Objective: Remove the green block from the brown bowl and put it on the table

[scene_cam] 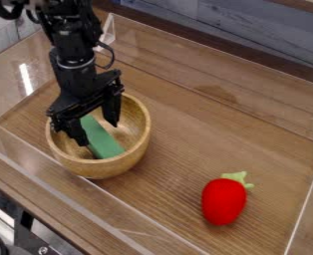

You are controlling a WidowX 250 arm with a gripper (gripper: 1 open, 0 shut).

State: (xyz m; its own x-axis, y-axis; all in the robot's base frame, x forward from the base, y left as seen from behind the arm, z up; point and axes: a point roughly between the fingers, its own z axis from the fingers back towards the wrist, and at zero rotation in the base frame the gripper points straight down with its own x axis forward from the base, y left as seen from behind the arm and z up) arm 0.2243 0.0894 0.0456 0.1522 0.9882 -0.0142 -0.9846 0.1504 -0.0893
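The light green block (102, 139) lies slanted inside the brown bowl (130, 152), which rests on the wood-grain table (239, 120) at the left. My black gripper (85, 124) reaches down into the bowl with its fingers spread open on either side of the block's upper end. One finger (113, 112) stands at the right of the block, the other at its left near the bowl's wall. The block still rests in the bowl, and whether the fingers touch it I cannot tell.
A red strawberry-shaped toy (224, 199) with a green top lies on the table at the front right. Clear acrylic walls (146, 227) edge the tabletop on all sides. Bare wood stretches between the bowl and the toy.
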